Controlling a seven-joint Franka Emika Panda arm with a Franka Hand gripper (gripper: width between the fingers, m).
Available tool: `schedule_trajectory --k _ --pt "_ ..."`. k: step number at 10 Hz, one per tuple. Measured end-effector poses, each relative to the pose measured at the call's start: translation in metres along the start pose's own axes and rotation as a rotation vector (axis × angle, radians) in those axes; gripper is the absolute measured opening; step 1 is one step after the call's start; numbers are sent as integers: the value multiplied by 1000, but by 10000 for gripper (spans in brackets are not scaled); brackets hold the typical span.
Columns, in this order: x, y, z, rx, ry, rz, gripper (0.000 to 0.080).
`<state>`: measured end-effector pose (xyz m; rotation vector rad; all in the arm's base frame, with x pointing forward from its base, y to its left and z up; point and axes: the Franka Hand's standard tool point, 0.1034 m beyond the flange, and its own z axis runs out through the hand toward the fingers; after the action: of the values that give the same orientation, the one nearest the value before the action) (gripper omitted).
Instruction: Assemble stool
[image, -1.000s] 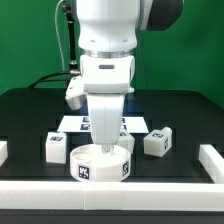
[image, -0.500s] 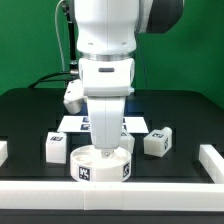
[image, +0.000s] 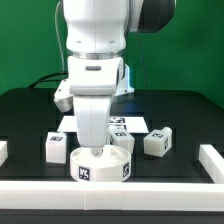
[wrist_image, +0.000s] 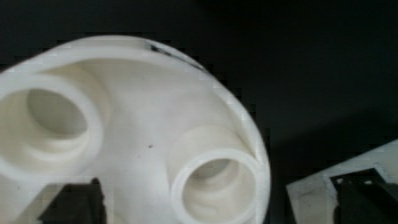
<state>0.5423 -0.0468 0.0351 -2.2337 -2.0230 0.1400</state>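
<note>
We see the stool's seat, a thick white round disc with black-and-white square tags on its side wall, lying flat on the black surface directly beneath the hand. The hand is lowered so far that its tip meets the top of the disc in the exterior view. From the wrist view the seat fills most of the picture, and we make out two round sockets sunk into its face. In that same view the hand has its two dark fingers spread wide apart. The one we can see best stands clear of the disc's rim with dark surface between them, so we read the hand as wide open and gripping nothing. Whether the other finger touches the seat we cannot tell. Moving outward, one blocky white leg sits on the surface to the exterior view's left of the hand, just beside the seat but apart from it. A second leg sits close on the exterior view's right of the hand, just behind the seat's rim and partly hidden by it. The third leg lies farther out on that same side, well apart from the hand. Behind the hand the marker board lies flat on the surface, partly hidden by the arm. A long white rail runs across in front of the seat, nearer the camera than the hand, and another rail borders the surface at the exterior view's right.
</note>
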Motion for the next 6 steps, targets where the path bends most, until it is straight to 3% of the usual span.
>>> schedule_trajectory --k 4,6 --pt "6 0 6 8 4 -16 649" --pt "2 -4 19 29 6 -7 649"
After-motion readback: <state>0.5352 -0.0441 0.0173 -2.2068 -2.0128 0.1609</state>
